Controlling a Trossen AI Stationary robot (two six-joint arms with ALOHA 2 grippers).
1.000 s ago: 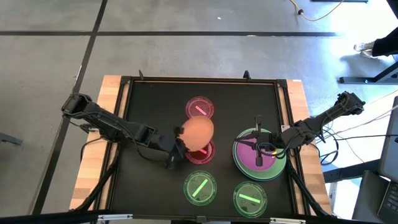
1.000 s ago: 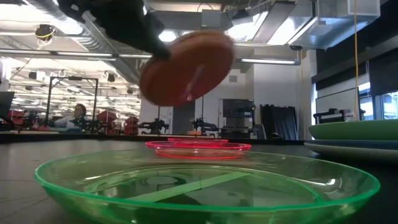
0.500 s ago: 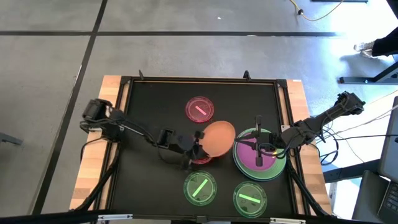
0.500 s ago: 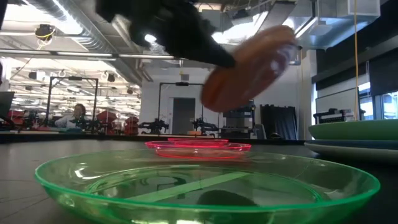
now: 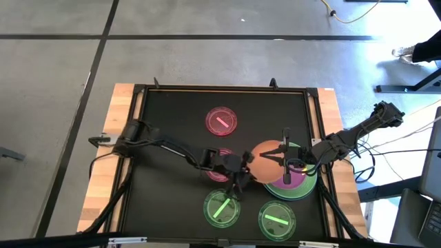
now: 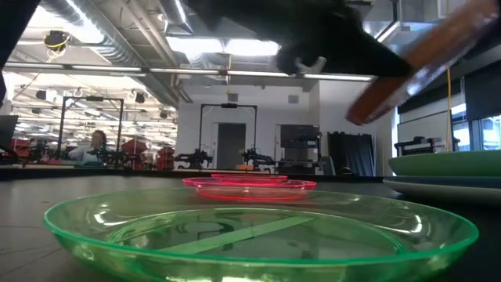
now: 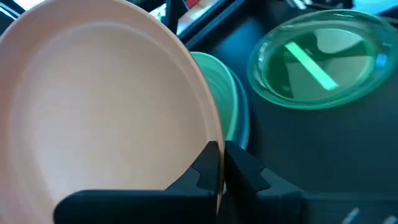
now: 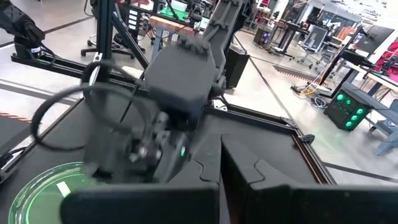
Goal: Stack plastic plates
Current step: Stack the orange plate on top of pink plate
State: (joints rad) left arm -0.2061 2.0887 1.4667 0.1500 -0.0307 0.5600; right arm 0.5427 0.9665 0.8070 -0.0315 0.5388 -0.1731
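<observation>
My left gripper (image 5: 247, 168) is shut on the orange plate (image 5: 265, 160), which it holds in the air at the left side of the plate stack (image 5: 298, 190). The stack has a purple plate (image 5: 295, 176) on top of large green and blue ones. The orange plate also shows in the left wrist view (image 7: 106, 106) and, tilted, in the low view (image 6: 423, 59). My right gripper (image 5: 286, 162) hangs shut over the stack. Two small pink plates (image 5: 221, 120) (image 5: 218, 172) and two small green plates (image 5: 221, 208) (image 5: 276, 219) lie flat on the mat. My left gripper pinches the orange plate's rim (image 7: 215, 134) between its two fingers, on the side toward the table's left. The fingers (image 7: 245, 171) come at it from the table's left. The plate is lifted clear and tilted, its free side higher.
The black mat (image 5: 172, 124) has a raised frame (image 5: 138, 124) around it, with wooden table edges (image 5: 107, 172) outside. The mat's far left part is bare. In the low view the near green plate (image 6: 258, 235) fills the foreground, and a person shows in the room behind.
My left gripper has gone toward the table's right edge with the orange plate, from above the middle pink plate to the left side of the stack. The plate has stayed lifted clear and tilted.
</observation>
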